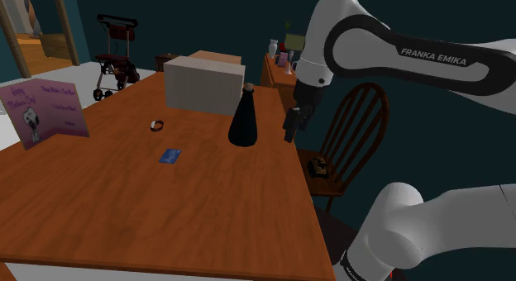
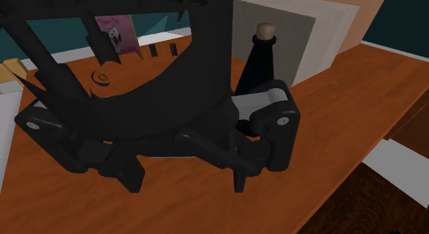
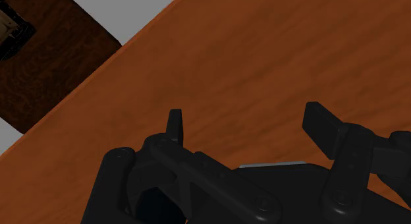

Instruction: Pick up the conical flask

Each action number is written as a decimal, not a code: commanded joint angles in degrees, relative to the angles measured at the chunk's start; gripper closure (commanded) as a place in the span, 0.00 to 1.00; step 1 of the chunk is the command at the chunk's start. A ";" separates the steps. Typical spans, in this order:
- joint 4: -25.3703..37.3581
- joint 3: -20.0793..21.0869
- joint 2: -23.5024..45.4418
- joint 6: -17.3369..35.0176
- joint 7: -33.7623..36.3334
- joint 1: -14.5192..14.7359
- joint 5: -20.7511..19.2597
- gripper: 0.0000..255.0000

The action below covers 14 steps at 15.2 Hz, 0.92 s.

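Shoulder view first. Conical flask (image 1: 242, 122), dark with a pale stopper, upright on the brown table (image 1: 124, 205), toward the far end and close to the edge on the shoulder view's right. Long axis vertical, neck pointing straight up, wide base flat on the wood. Just behind it a pale box (image 1: 203, 85), near, contact impossible to judge. Gripper (image 1: 291, 126) low beside the flask on the shoulder view's right, apart from it, about over the table's edge, with a wooden chair (image 1: 351, 135) beyond. Broad open tabletop toward the shoulder view's left and nearer side of the flask, with a small blue card (image 1: 170, 156) near it. Farther off, a small ring-like item (image 1: 155, 125) and, well apart, a standing purple greeting card (image 1: 43, 112).

Second exterior view next. Gripper (image 2: 185, 181) large in the foreground, fingers (image 2: 130, 174) pointing down at the wood, spread and holding nothing. Flask (image 2: 256, 71) behind it, upright, stopper uppermost, box (image 2: 295, 33) just behind that. Table (image 2: 344, 115) ending along the second exterior view's right, darker and pale areas lower down past the edge.

Wrist view last. Fingers (image 3: 174, 124) wide apart, bare wood of the table (image 3: 263, 58) between them, nothing clasped. Table edge cutting diagonally ahead of the gripper (image 3: 248, 124), with a darker brown surface and pale strips beyond it.
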 commanded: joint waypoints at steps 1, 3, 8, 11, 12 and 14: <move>0.00 0.00 0.00 0.00 0.00 0.00 0.00 0.00; 3.75 -0.55 4.77 0.75 -0.54 -0.60 -0.74 0.00; 14.24 -1.74 16.44 1.28 -1.72 -1.84 -2.28 0.00; 21.38 -2.36 23.39 0.72 -2.38 -2.44 -3.01 0.00; 23.93 -2.56 25.72 0.39 -2.60 -2.63 -3.22 0.00; 29.29 -2.93 30.42 -0.51 -3.05 -2.98 -3.59 0.00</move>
